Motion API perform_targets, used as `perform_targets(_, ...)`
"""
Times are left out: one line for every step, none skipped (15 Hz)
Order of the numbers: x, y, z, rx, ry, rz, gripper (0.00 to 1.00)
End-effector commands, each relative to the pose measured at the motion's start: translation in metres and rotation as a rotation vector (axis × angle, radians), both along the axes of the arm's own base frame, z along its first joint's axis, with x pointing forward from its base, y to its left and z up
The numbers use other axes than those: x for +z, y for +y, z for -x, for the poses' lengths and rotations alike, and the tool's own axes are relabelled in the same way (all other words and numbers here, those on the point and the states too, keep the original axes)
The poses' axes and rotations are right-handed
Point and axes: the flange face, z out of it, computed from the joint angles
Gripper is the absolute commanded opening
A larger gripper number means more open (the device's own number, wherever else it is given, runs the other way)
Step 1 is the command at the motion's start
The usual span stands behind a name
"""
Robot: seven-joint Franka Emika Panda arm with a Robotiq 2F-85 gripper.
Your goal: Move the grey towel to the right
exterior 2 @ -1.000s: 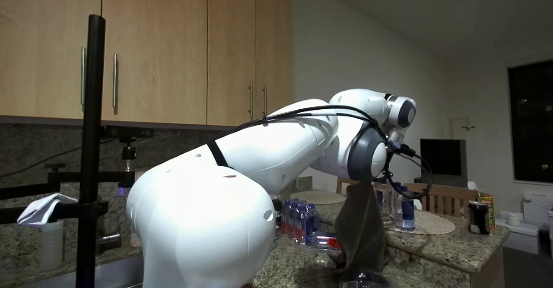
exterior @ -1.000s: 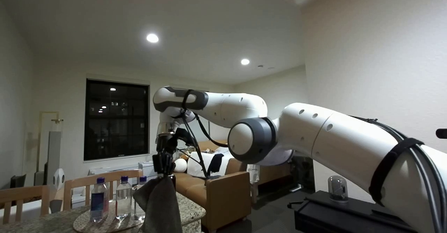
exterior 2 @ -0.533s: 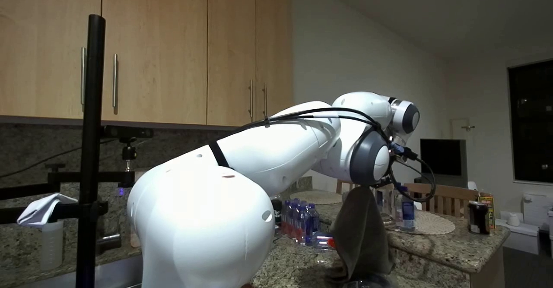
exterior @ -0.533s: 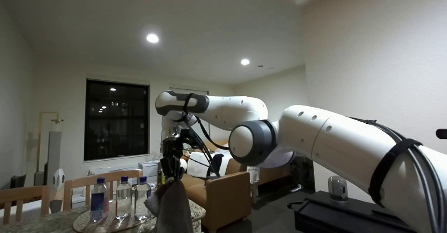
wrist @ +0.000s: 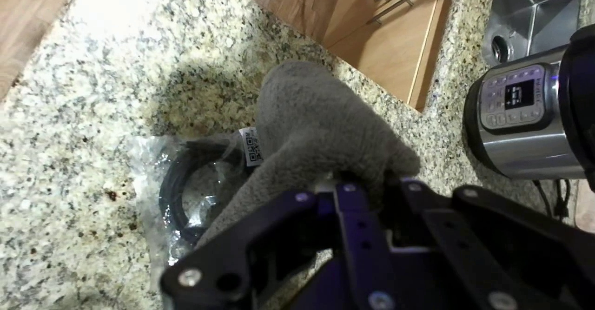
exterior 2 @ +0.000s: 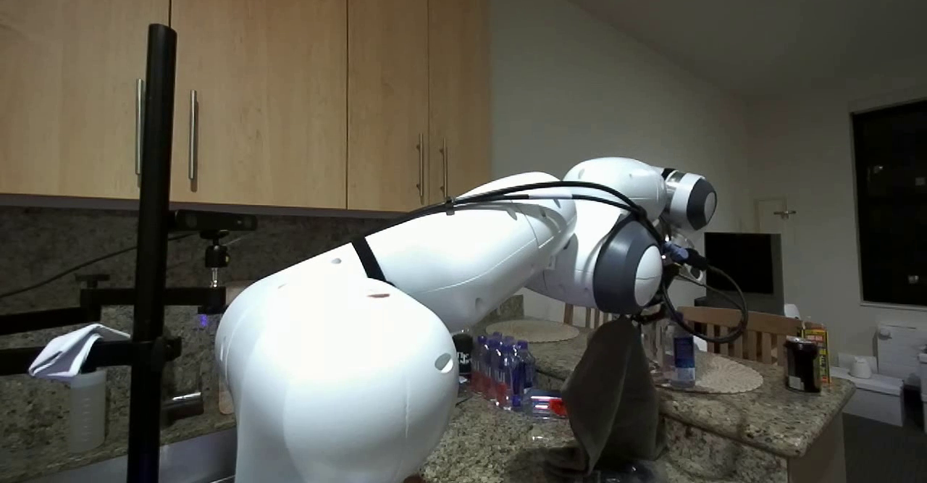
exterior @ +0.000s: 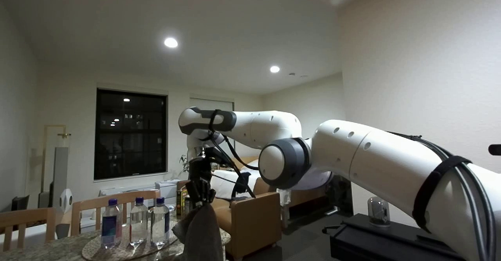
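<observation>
The grey towel (exterior: 202, 235) hangs in loose folds below my gripper (exterior: 202, 203), which is shut on its upper end. In an exterior view the towel (exterior 2: 612, 396) drops in front of the raised counter's side, and my arm hides most of the gripper there. Its lower end comes down near the bagged item on the lower counter; whether it touches is unclear. Seen from the wrist, the towel (wrist: 320, 119) bulges out past the gripper (wrist: 373, 181), its cloth pinched between the dark fingers (wrist: 351, 198).
Clear bottles (exterior: 111, 225) stand on a round mat (exterior: 92, 249) by the towel. More bottles (exterior 2: 500, 371) and a dark can (exterior 2: 802, 367) are on the counters. A bagged black coil (wrist: 174, 194) lies beneath; a pressure cooker (wrist: 520, 110) stands beside the sink (wrist: 534, 17).
My gripper has travelled slightly down in both exterior views and right in one, carrying the towel along. The towel no longer covers the third bottle on the mat.
</observation>
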Motion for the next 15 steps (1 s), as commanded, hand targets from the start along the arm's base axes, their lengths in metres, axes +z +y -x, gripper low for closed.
perform_targets(0.006, -0.016, 0.003, -0.073, 0.040, 0.037, 0.09)
perform_targets(0.006, -0.020, 0.003, -0.086, 0.045, 0.047, 0.09)
perform_targets(0.004, -0.022, 0.003, -0.097, 0.054, 0.057, 0.09)
perform_targets(0.003, -0.025, 0.004, -0.107, 0.061, 0.064, 0.09)
perform_targets(0.002, -0.025, 0.004, -0.113, 0.068, 0.070, 0.09)
perform_targets(0.001, -0.026, 0.004, -0.119, 0.073, 0.075, 0.09)
perform_targets(0.001, -0.026, 0.005, -0.122, 0.079, 0.080, 0.09)
perform_targets(0.000, -0.027, 0.005, -0.126, 0.083, 0.085, 0.09)
perform_targets(-0.001, -0.027, 0.005, -0.128, 0.087, 0.089, 0.09)
perform_targets(-0.002, -0.027, 0.006, -0.128, 0.091, 0.091, 0.09)
perform_targets(-0.003, -0.028, 0.006, -0.135, 0.094, 0.095, 0.09)
perform_targets(-0.003, -0.029, 0.005, -0.141, 0.095, 0.101, 0.09)
perform_targets(-0.003, -0.032, 0.005, -0.156, 0.094, 0.115, 0.09)
perform_targets(-0.002, -0.036, 0.004, -0.173, 0.092, 0.128, 0.09)
perform_targets(-0.001, -0.042, 0.004, -0.199, 0.093, 0.150, 0.14)
